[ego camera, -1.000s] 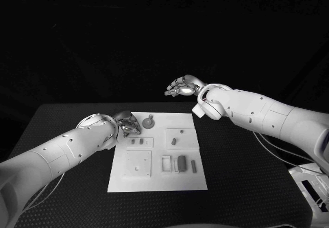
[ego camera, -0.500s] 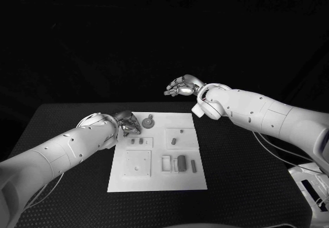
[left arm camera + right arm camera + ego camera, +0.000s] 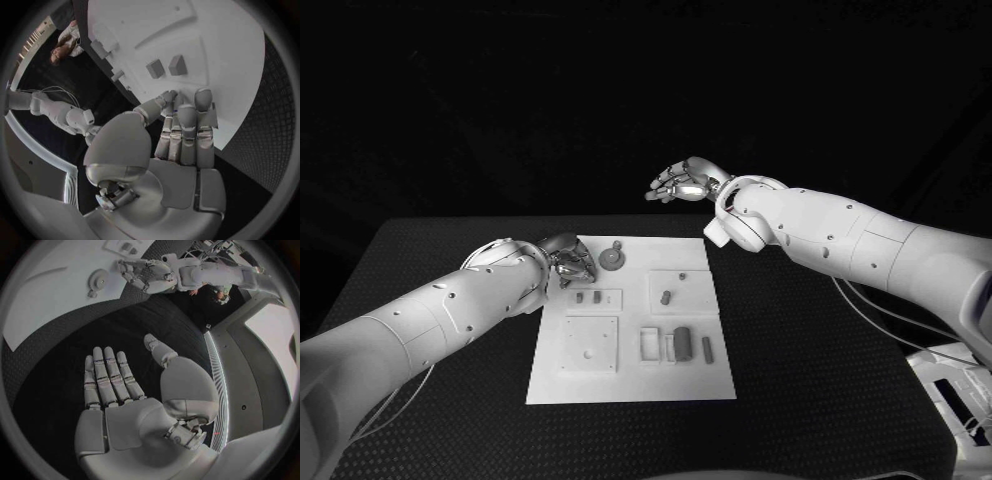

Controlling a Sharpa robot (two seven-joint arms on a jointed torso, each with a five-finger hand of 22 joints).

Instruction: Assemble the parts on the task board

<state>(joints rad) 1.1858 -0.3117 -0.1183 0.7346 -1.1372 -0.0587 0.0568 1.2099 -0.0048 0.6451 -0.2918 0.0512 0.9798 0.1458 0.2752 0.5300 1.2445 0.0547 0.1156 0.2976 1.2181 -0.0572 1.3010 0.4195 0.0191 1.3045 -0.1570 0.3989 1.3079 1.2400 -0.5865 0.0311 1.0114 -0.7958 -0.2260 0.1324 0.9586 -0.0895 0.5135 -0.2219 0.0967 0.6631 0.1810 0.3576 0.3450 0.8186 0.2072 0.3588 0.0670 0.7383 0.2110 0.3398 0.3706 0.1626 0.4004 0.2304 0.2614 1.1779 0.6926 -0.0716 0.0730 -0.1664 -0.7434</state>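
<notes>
We judge the job barely begun: the parts (image 3: pixel 672 345) lie loose on the board (image 3: pixel 632 385) at mid-bench. Our left hand (image 3: pixel 568 259) rests at the board's far left corner, fingers nearly closed, holding nothing; our right hand (image 3: pixel 684 181) is raised beyond the far edge, open. Next we must open the left hand.

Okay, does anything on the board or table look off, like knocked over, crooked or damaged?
Nothing stands out. The task board lies flat and square on the black table, and the parts sit in tidy rows. The left hand rests at the board's far-left corner; the right hand hangs open, well above the table.
</notes>
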